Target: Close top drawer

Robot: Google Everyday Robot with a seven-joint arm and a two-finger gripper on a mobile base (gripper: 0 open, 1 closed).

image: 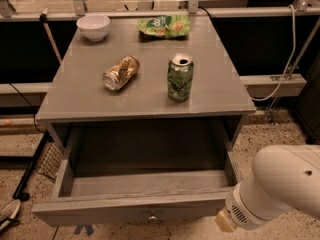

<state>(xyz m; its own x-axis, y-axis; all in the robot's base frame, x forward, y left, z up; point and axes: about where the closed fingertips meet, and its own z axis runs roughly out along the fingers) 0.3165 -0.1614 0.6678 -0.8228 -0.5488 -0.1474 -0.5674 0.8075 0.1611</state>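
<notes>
The desk [85,96] and its top drawer [100,213] are matt grey wood, grain faint on the drawer front, with a small shiny metal knob [152,216]. The green can [180,77] and gold can [120,73] are glossy metal. The bowl [93,27] is smooth white (ceramic or plastic, unclear), and the snack bag [164,26] is crinkled glossy film. At near right, the tool [226,220] looks dull cream beneath the smooth white arm shell [285,184].
</notes>
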